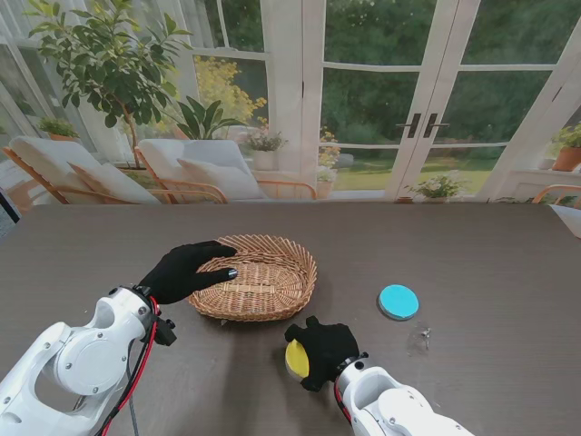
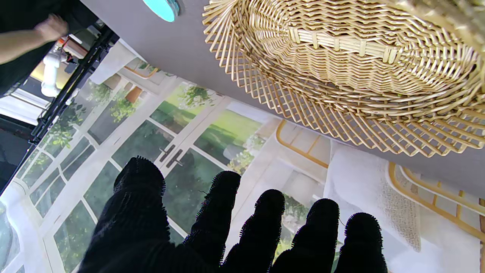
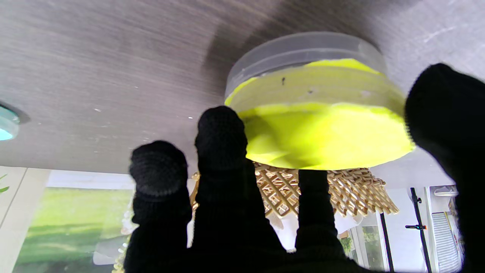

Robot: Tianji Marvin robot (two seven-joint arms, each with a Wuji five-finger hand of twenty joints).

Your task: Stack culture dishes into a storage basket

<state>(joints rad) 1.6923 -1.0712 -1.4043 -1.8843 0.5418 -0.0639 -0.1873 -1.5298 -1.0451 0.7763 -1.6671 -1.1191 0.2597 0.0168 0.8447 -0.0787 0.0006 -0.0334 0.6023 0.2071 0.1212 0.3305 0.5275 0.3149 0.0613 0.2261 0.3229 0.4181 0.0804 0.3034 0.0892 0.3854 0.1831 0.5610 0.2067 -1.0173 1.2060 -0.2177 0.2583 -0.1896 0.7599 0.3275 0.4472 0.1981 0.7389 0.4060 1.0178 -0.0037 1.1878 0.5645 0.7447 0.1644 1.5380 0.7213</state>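
Observation:
The woven storage basket stands in the middle of the table with nothing visible inside it. My left hand is open, its fingers spread and hovering well above the basket's left rim. My right hand is nearer to me, just off the basket's near right side, and is shut on a yellow culture dish. In the right wrist view the yellow culture dish sits between my thumb and fingers, close to the table top. A blue culture dish lies flat on the table to the right.
A small clear item, too faint to identify, lies near the blue dish on its near side. The dark wooden table runs back to a glass wall. In the left wrist view a person's arm shows beyond the table.

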